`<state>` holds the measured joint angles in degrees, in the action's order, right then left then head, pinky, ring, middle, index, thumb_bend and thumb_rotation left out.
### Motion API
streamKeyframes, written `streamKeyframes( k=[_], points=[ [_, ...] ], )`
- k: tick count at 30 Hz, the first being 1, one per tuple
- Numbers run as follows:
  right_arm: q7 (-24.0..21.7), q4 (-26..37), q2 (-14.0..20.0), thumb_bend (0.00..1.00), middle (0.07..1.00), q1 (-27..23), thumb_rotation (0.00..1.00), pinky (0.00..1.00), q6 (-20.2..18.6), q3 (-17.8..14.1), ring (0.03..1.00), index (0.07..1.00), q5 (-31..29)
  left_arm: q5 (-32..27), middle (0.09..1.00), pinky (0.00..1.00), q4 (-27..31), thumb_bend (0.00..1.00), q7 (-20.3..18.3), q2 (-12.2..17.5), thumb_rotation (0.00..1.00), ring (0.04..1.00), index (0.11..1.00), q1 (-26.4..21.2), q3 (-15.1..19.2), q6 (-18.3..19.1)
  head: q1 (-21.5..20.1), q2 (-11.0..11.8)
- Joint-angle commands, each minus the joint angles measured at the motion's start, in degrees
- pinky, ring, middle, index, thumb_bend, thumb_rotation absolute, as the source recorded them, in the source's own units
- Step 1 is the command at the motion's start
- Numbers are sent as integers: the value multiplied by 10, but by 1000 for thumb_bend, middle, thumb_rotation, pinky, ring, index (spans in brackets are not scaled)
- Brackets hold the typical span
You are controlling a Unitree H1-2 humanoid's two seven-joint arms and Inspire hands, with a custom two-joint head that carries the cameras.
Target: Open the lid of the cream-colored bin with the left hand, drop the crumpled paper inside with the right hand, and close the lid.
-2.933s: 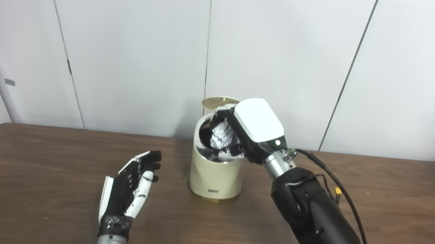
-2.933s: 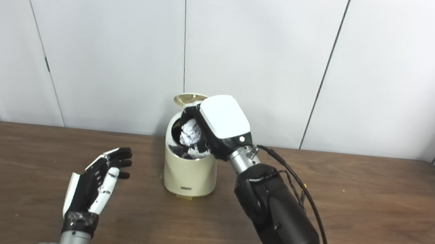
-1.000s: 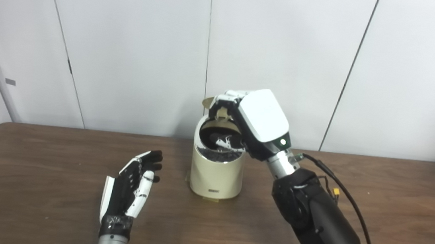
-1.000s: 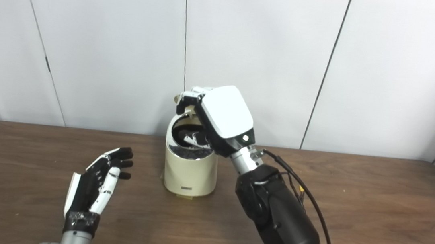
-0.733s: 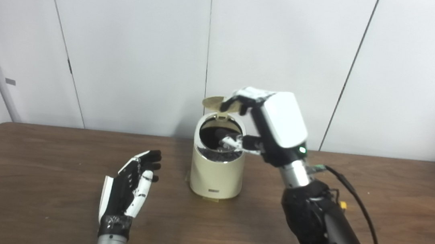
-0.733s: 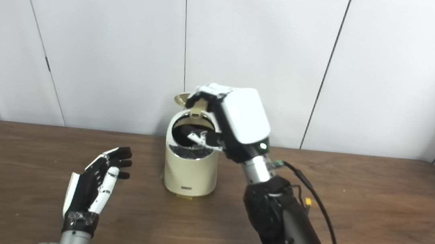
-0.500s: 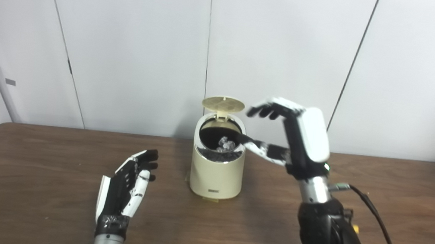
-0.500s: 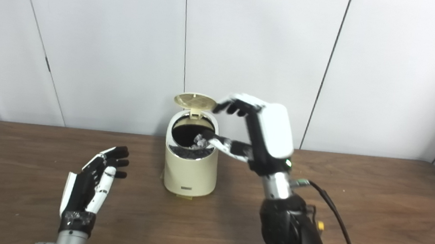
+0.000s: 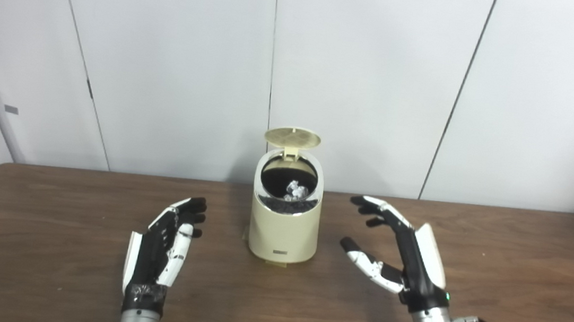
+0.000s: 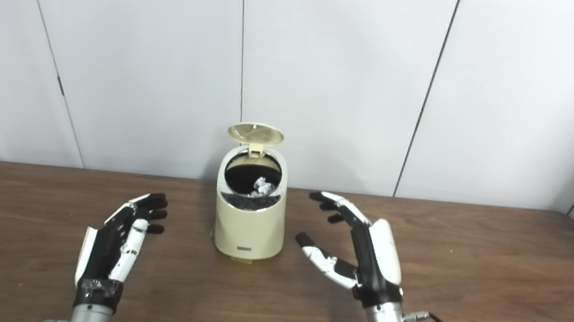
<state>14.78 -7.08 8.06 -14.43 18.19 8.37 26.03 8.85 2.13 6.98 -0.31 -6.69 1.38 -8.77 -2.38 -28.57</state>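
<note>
Two steps of three look done, judging from the layout: round cream-colored plastic bin [image 9: 284, 222] stands upright near the back edge of the dark wood-grain table [image 9: 41, 263], its flat disc lid [image 9: 293, 136] tipped up and back on a rear hinge, mouth open toward the cameras. Small crumpled white paper ball [image 9: 295, 188] lies inside, low in the dark interior, just right of middle.

Left hand [image 9: 163, 246], black-and-white, palm facing right, fingers close together and partly curled, holding nothing. It sits over the table left of the bin, a clear gap between fingertips and bin wall.

Right hand [image 9: 397, 255], white-backed, also empty, fingers splayed, thumb stretched toward the bin's base. Apart from the bin, on its right; both hands sit nearer the camera than the bin does.

Remaining: close the lid.

Key relation: lid lies up and behind the bin's mouth, well above both hands, hinge on the far side. Its flat face stands up steeply, so it needs a swing toward the cameras and down over the opening. From the left hand, the lid is up, forward and to the right. Neither hand is plainly the nearer.

Risk, as a guess: light bin could slide or tip if pushed sideways rather than downward.
</note>
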Motion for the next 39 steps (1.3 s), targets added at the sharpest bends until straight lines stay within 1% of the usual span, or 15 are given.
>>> streamKeyframes(
  k=[1,3,7,11,14,15,19,22,23,24,26,28,32,36,39],
  points=[
    [3,2,-3,211,773,-17,731,624,24,-7,743,772,-9,-2,763,666,7,238,3,1,718,746,772,-12,-1,-30,0,0],
    [8,-10,-6,204,773,-13,716,624,35,-7,743,771,-7,-1,762,665,7,238,3,2,717,745,772,-9,0,-31,2,1],
    [13,-23,-13,219,775,-6,736,627,51,-9,746,772,-12,-4,761,666,6,250,1,5,707,745,769,-5,2,-34,5,-2],
    [18,-49,-22,238,778,-4,759,628,67,-10,739,776,-15,-9,756,659,-2,241,-2,6,694,737,760,-11,3,-27,9,6],
    [33,-77,-26,221,777,-6,693,618,83,-9,741,768,-6,-4,759,648,-6,257,-11,21,693,741,761,-32,1,-28,12,11],
    [42,-87,-25,216,777,-7,678,620,85,-5,744,767,2,1,757,641,-2,268,-17,30,705,739,759,-45,0,-22,13,11],
    [67,-116,-21,212,777,-12,663,628,87,7,752,769,20,22,773,676,16,380,-33,68,907,760,774,-98,3,2,16,14],
    [73,-126,-21,214,780,-14,631,637,87,12,757,773,21,31,782,702,25,512,-42,93,987,776,779,-137,5,29,19,15],
    [75,-129,-21,215,780,-14,623,638,87,15,757,773,17,28,783,704,34,531,-53,103,993,777,779,-158,5,56,20,16],
    [77,-131,-21,209,781,-14,555,645,87,18,763,774,15,25,799,735,41,602,-61,109,996,800,797,-172,4,75,20,16],
    [83,-135,-21,205,782,-14,512,648,87,22,764,774,16,31,810,756,53,641,-75,124,999,816,809,-201,1,109,21,17],
    [84,-137,-21,199,783,-14,453,644,87,24,763,776,18,65,804,735,65,652,-85,142,1000,812,802,-234,-9,139,22,18],
    [89,-144,-20,203,784,-14,419,641,87,29,762,773,20,116,822,787,81,730,-120,172,1000,842,814,-302,-36,205,24,20],
    [100,-152,-18,212,772,-16,402,613,87,33,743,758,18,171,833,832,89,787,-140,186,1000,852,807,-344,-71,232,24,21],
    [102,-156,-16,207,768,-17,401,603,87,35,737,758,17,202,817,790,91,806,-157,189,1000,825,786,-371,-95,245,24,22]
  ],
)
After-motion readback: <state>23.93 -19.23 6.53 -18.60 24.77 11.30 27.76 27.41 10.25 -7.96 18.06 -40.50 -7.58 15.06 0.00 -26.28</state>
